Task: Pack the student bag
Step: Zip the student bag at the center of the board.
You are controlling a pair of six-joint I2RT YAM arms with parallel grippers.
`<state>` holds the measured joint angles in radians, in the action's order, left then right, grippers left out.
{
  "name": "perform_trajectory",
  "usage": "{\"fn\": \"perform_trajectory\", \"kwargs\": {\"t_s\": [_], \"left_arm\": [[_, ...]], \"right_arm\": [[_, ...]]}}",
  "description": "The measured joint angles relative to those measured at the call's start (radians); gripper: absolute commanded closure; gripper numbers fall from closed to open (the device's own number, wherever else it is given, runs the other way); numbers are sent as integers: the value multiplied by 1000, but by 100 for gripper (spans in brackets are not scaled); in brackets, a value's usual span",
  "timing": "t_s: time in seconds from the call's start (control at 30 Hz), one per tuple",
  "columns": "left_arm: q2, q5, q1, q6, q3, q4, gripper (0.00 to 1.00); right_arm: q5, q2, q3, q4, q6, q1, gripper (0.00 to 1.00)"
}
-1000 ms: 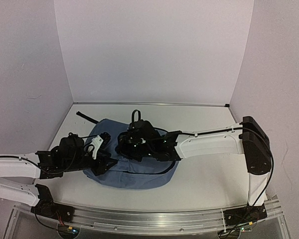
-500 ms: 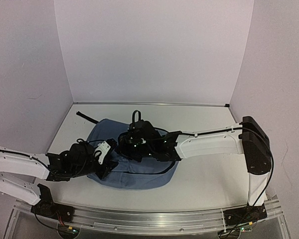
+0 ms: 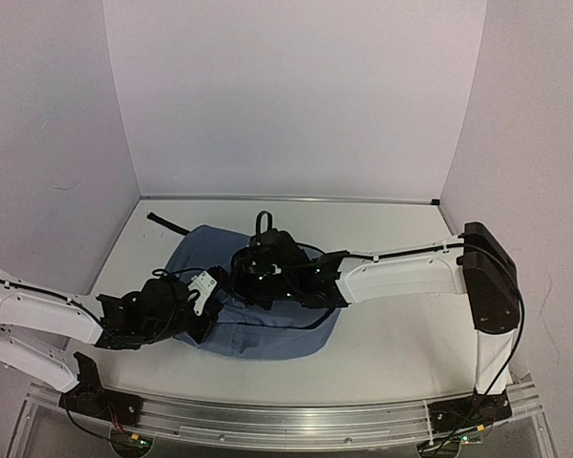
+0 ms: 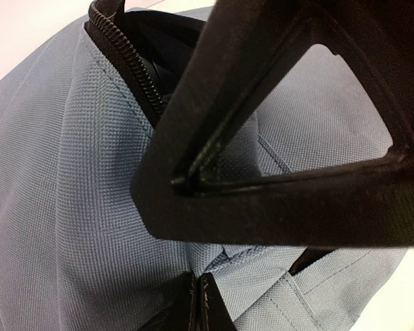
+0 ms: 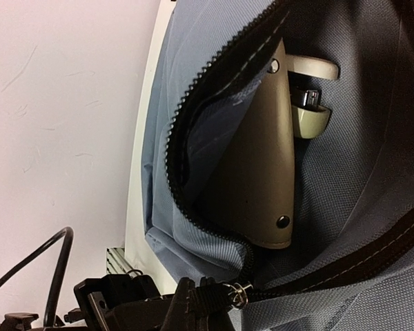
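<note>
Centre-left on counter (image 3: 392, 334): student bag (image 3: 267, 329), slate-blue, lying flat, zip (image 5: 171, 148) gaping (taupe hard-shelled object (image 5: 259, 172) inside). At near-left edge, left pincer (image 4: 199, 303) pressed together on a fabric fold. At opening, right pincer (image 5: 192, 303) pinching zip edge.

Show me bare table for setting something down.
Bare table right of the student bag, nearer than the right arm; also the far strip by the back wall. Crowded over the bag, around left pincer and right pincer.
</note>
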<state>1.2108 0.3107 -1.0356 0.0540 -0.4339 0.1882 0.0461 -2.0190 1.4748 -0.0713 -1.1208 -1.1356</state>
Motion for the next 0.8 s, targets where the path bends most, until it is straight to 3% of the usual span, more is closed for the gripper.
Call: {"fn": "perform_trajectory", "kwargs": {"t_s": [0.8], "left_arm": [[-71,-19,-7,61,-4,-41,100]], "right_arm": [[42,30,-5,8,30,39,100]]}}
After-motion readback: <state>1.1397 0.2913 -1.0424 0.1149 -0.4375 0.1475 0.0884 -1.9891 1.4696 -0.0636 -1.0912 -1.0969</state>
